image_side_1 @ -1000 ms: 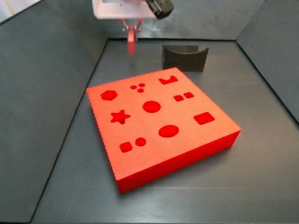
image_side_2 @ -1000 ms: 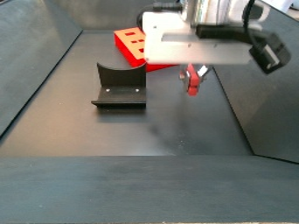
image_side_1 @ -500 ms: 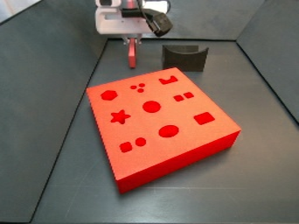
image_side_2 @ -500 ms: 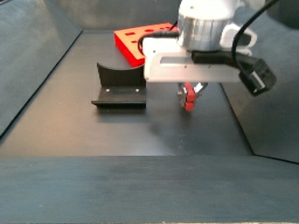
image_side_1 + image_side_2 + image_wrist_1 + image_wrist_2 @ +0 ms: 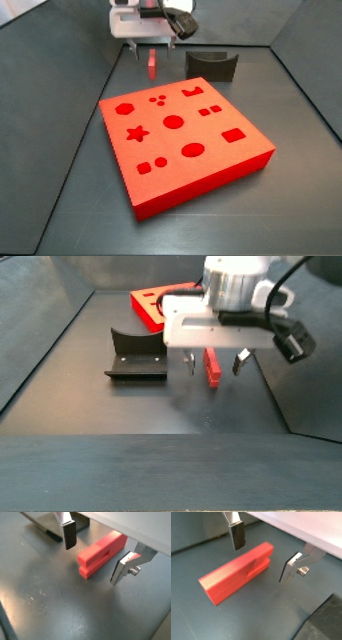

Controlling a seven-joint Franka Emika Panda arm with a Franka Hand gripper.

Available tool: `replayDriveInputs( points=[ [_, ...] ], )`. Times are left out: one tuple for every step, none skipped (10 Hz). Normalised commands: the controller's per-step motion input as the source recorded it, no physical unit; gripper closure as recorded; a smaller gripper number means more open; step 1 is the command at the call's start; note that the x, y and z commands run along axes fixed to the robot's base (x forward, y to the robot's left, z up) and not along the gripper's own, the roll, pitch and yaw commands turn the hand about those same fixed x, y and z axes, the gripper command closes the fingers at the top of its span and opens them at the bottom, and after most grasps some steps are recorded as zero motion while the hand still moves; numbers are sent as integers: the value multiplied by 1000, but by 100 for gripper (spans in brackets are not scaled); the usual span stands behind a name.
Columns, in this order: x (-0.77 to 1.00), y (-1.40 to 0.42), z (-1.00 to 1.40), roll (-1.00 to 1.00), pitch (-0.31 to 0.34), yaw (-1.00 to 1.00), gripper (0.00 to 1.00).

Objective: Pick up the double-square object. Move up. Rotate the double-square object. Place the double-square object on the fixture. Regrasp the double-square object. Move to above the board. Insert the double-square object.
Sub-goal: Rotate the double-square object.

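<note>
Your double-square object (image 5: 101,554) stands on the dark desk (image 5: 47,612), a pinkish-red block with a notch in its side; you can also see it in a wrist view (image 5: 236,579) and in both side views (image 5: 152,65) (image 5: 211,366). It stands upright on the desk surface, between the two fingers, and neither pad touches it. The gripper (image 5: 213,364) hangs right over it with the jaws spread wide: one finger (image 5: 67,534) on one side, the other finger (image 5: 125,567) across the block, a clear gap at each. In a side view the fixture (image 5: 136,356) sits just beside the block, apart from it, and you see it too beyond the board (image 5: 183,141) at the back (image 5: 211,64). The board lies flat on the desk, its shaped holes facing up, well apart from the block.
</note>
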Motion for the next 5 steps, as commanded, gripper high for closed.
replayDriveInputs(
  points=[
    [-16,3,1000,1,62,-11,0],
    [-17,4,1000,6,69,-17,0],
    [-21,7,1000,15,69,-24,0],
    [-30,10,1000,22,67,-27,0],
    [-36,11,914,30,60,-28,0]
  ],
)
